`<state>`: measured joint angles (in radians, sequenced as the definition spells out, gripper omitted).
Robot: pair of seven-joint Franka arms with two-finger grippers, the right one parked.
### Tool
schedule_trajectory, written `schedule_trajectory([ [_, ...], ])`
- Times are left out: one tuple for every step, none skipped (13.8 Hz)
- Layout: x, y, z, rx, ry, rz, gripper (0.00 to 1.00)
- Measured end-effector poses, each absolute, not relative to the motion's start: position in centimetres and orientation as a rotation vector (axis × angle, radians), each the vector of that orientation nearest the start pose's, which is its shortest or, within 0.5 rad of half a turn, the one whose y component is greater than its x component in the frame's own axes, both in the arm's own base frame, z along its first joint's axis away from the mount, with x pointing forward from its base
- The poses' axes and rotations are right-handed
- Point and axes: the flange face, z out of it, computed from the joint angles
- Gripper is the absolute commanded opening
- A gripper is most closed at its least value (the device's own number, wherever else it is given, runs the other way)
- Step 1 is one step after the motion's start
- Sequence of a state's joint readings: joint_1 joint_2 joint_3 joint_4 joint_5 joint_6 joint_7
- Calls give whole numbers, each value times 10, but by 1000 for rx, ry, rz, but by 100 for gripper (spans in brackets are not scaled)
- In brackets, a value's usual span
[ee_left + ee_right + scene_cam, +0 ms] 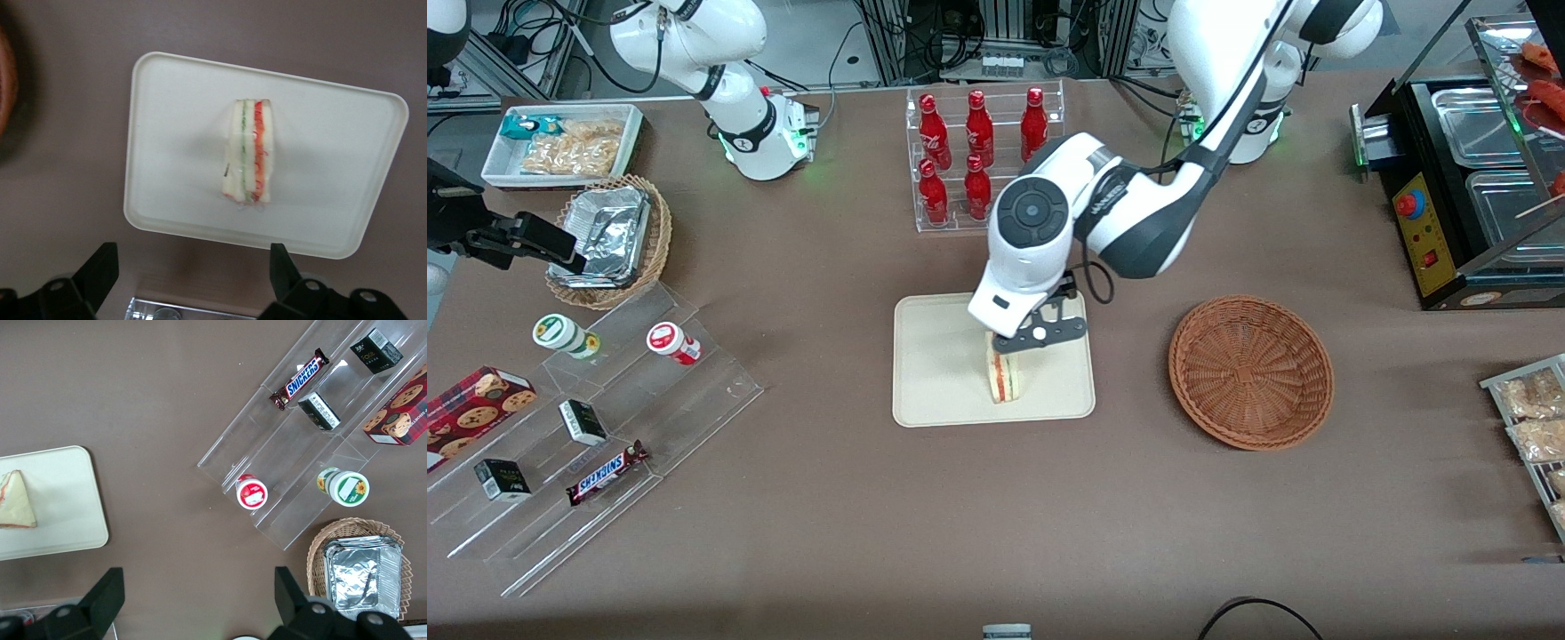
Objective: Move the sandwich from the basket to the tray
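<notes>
We take it from the near edge of the desk (996, 533) — and there is the one sandwich (1006, 376), sitting on the tray (934, 373), cut side with its red and green layers turned toward the front camera. The wrist view confirms it: the sandwich (248, 152) stands on the tray (320, 133) with bare tray all around it. Our gripper (190, 283) hangs above the tray's farther part, fingers spread wide and nothing between them; from the front, the gripper (1040, 333) sits just over the sandwich's farther end. It does not brush the bread.

So we judge the job as good as done — sandwich delivered, grip let go. What seems left is lifting the arm clear.

Now the count. One sandwich, one tray, one gripper at work. One reddish-brown basket (1251, 371), toward the working arm's end of the desk, well apart from the tray and holding nothing. Farther from the camera, a clear rack (985, 160) carries six red bottles (979, 129). Toward the parked arm's end we count one lighter wicker basket (609, 242) with a foil container inside.
</notes>
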<state>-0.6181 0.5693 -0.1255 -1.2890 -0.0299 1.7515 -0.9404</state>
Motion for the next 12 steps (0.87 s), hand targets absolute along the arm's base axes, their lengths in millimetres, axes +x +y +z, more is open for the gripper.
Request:
schedule_trajectory([
  [537,-457,413,-3088,-364,221,100],
  [542,-448,413,-3071,-381,224,100],
  [547,-439,413,-3056,-392,227,100],
  [553,-427,413,-3040,-392,233,100],
  [561,-411,413,-3033,-371,244,100],
  [569,-391,416,-3034,-340,256,100],
  [577,-370,421,-3040,-318,263,100],
  [583,-347,428,-3046,-301,269,100],
  [588,-322,435,-3049,-282,282,100],
  [592,-298,442,-3050,-264,300,100],
  [594,-277,449,-3051,-250,322,100],
  [596,-257,455,-3056,-229,350,100],
])
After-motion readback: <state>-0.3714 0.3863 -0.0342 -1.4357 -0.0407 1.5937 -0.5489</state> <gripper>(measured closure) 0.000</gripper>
